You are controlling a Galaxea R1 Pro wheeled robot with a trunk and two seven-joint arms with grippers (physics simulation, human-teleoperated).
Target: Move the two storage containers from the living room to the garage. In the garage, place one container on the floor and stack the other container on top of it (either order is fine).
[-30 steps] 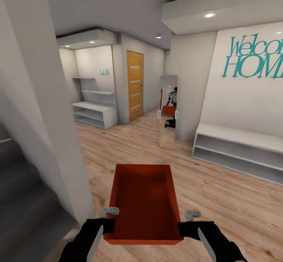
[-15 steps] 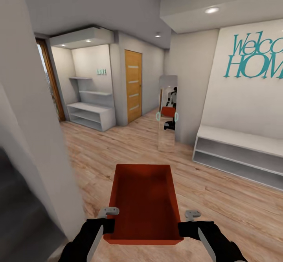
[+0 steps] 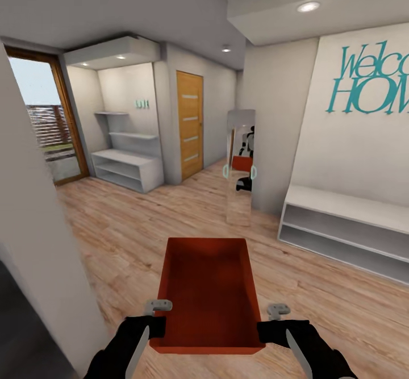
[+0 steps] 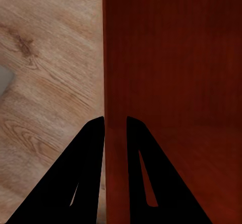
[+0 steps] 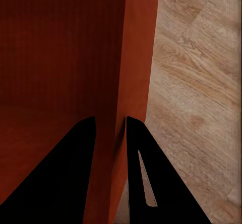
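Note:
One red-orange storage container (image 3: 207, 294) hangs in front of me above light wood planks, its open top facing up. My left gripper (image 3: 155, 327) is shut on its left wall near the front corner, and the left wrist view has that wall (image 4: 176, 83) pinched in the left gripper (image 4: 116, 121). My right gripper (image 3: 266, 328) is shut on the opposite wall. In the right wrist view the container's wall (image 5: 136, 58) sits between the black fingers of the right gripper (image 5: 110, 121). The bin is empty. The garage is out of view.
A pale wall corner (image 3: 34, 254) stands close on my left. Ahead are a leaning mirror (image 3: 240, 169), an orange-brown door (image 3: 189, 123), a white shelf unit (image 3: 128, 169) and a glass door (image 3: 48, 129). A low white bench shelf (image 3: 346, 220) lines the right wall.
The camera has moved past the left wall, so the glass door at the far left now shows. The container and both grippers keep the same place in the view.

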